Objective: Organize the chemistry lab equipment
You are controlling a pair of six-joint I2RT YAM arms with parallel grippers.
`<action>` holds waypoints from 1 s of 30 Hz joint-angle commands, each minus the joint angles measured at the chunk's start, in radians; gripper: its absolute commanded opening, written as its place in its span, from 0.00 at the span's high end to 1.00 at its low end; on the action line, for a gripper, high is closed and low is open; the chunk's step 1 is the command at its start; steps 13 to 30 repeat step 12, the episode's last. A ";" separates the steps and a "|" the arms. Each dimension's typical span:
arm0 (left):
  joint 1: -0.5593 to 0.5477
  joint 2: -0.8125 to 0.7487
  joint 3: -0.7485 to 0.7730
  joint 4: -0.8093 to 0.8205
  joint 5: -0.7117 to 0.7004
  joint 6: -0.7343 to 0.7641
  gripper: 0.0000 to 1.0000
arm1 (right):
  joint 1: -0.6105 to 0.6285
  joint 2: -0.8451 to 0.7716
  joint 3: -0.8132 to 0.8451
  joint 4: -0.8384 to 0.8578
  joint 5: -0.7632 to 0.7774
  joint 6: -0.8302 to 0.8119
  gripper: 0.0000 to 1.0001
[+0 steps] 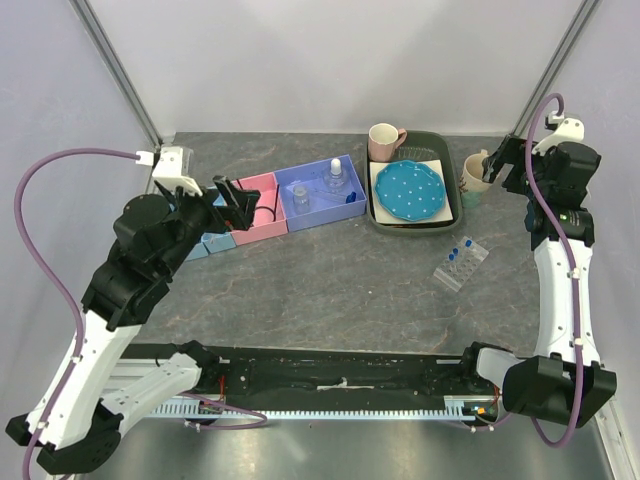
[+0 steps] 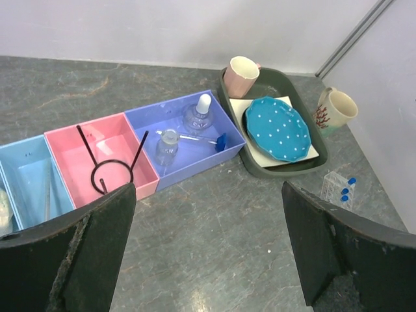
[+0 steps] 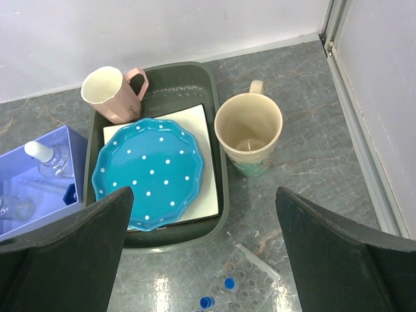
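A clear tube rack [image 1: 461, 262] with blue-capped vials [image 3: 225, 283] lies on the table, right of centre. A purple-blue bin [image 1: 348, 168] holds the white-capped bottle [image 2: 197, 116], the clear beaker [image 2: 167, 145] and the blue-based cylinder [image 2: 220, 141]. A pink bin [image 2: 117, 133] holds the black wire loop [image 2: 112, 170]. A light blue bin [image 2: 26, 175] holds thin rods [image 2: 49, 188]. My left gripper [image 1: 232, 200] is open and empty above the pink bin. My right gripper [image 1: 497, 160] is open and empty, high by the cream mug. The rack also shows in the right wrist view [image 3: 260, 276].
A dark green tray [image 1: 440, 140] at the back right holds a blue dotted plate [image 1: 410, 190] on a white sheet and a pink mug [image 1: 384, 140]. A cream mug [image 1: 475, 175] stands right of the tray, near the right wall.
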 commanded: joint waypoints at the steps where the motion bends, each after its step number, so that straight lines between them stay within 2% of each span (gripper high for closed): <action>1: 0.006 -0.042 -0.052 0.020 -0.028 -0.040 0.00 | 0.000 -0.027 -0.006 0.006 0.016 0.026 0.02; 30: 0.006 -0.059 -0.086 0.038 -0.051 -0.005 0.00 | 0.000 -0.032 -0.018 -0.009 -0.002 -0.016 0.02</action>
